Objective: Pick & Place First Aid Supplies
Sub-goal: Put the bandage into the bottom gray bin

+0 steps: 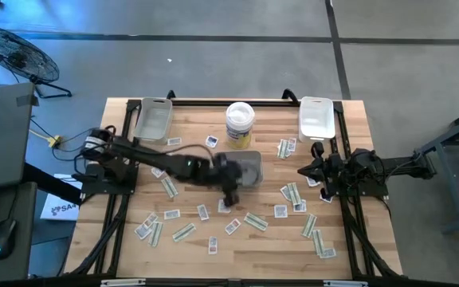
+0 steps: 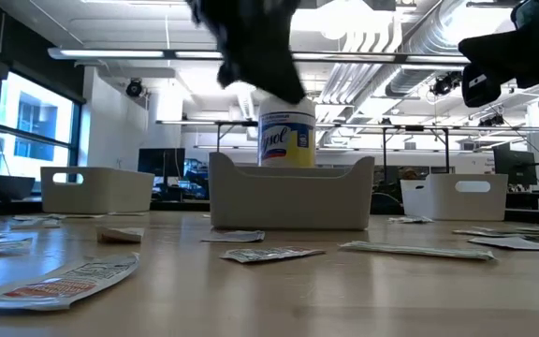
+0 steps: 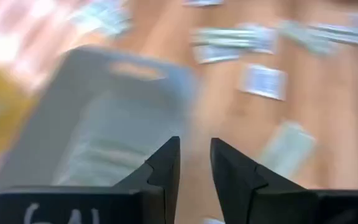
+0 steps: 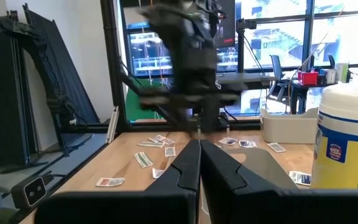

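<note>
My left gripper (image 1: 229, 197) hangs at the near rim of the grey tray (image 1: 249, 169), fingers slightly apart and holding nothing. The nearest packet (image 1: 225, 207) lies flat on the table (image 1: 357, 247) just beside it on the near side, its long axis too small to read. My right gripper (image 1: 307, 171) waits shut at the right, farther off.

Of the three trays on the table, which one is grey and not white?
The grey tray in the middle of the table, in front of the round tub. The left hand is just beside it. The two trays at the back corners are white.
</note>
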You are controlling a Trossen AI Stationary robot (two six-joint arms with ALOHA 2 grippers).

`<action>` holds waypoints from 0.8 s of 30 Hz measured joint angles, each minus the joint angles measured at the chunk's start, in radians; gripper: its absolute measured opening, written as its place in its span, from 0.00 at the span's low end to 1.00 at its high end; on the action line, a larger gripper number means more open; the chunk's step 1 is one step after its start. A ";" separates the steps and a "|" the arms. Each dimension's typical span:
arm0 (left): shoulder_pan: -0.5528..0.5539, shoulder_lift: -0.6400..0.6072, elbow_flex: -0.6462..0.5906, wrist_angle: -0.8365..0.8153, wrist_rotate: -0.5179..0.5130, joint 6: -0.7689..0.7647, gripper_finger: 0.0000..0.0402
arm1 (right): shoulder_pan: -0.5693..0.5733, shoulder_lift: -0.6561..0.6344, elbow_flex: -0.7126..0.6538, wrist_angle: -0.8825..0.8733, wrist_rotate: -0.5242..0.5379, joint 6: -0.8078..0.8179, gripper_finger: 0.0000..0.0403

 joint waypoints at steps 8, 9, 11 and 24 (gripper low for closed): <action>-0.179 0.131 -0.006 0.295 -0.028 0.037 0.22 | 0.000 0.005 0.000 -0.010 0.000 0.000 0.01; -0.195 0.167 -0.005 0.326 -0.038 0.037 0.22 | 0.000 0.005 0.000 -0.010 0.000 0.000 0.01; -0.220 0.244 0.012 0.367 -0.049 0.040 0.22 | 0.000 0.006 0.000 -0.009 0.000 0.000 0.01; -0.229 0.469 0.179 0.237 -0.163 0.051 0.22 | 0.000 0.022 0.000 -0.015 0.000 0.000 0.01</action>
